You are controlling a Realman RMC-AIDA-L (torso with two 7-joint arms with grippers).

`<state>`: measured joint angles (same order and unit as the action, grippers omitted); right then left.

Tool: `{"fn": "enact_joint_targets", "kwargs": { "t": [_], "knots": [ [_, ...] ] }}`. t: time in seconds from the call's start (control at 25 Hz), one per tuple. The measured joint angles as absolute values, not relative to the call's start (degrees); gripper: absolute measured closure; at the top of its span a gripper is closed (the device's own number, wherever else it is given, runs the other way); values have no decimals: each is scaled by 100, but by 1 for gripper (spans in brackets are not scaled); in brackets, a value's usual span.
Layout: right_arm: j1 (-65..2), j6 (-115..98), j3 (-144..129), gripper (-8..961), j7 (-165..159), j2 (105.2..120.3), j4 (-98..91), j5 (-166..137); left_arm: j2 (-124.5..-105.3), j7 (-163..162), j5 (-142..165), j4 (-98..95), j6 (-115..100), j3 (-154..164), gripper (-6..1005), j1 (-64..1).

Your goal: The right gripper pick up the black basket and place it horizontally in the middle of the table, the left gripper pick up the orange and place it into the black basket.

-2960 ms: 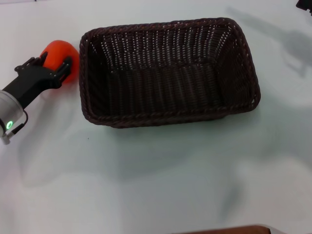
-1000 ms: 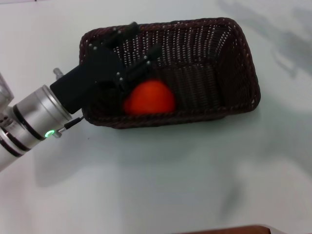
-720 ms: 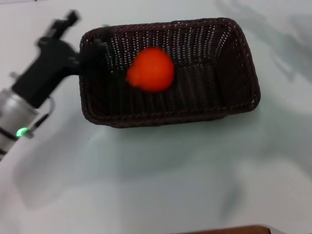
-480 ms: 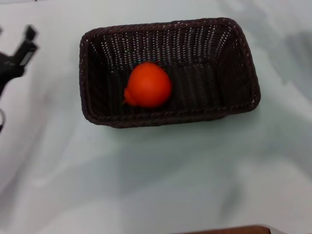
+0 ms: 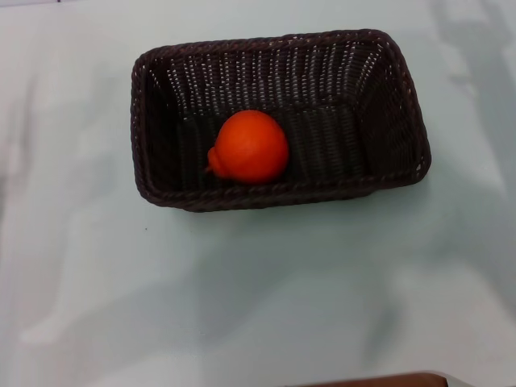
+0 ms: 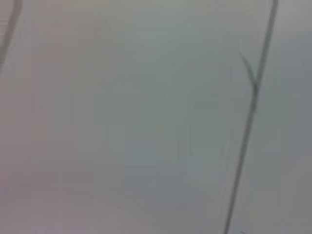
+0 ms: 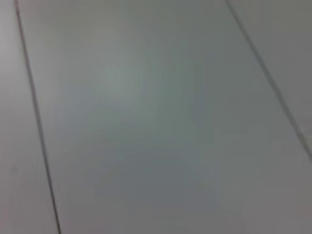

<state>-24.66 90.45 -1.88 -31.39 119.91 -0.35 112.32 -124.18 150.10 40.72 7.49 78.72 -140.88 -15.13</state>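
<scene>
The black basket [image 5: 278, 60] lies lengthwise across the middle of the pale table [image 5: 258, 290] in the head view. The orange [image 5: 249, 146] rests inside the basket, left of its centre near the front wall, with its nubbed end pointing left. Neither gripper shows in the head view. The left wrist view and the right wrist view show only a plain pale surface with thin dark lines; no fingers, basket or orange appear there.
A brown edge [image 5: 379, 379] shows at the bottom of the head view. Soft shadows lie on the table at the far right [image 5: 484, 56] and far left.
The left gripper carried the orange over the basket, let it go and withdrew to the left out of view. The orange has settled in the basket.
</scene>
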Motion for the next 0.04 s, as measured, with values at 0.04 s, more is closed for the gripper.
{"fn": "enact_joint_targets", "kwargs": {
  "t": [0.04],
  "knots": [
    [-2466, 9045, -188, 267, -3138, 11991, -35, 11232, -12419, 15011, 4072, 751, 7883, -14144, 103, -1506]
  ]
}}
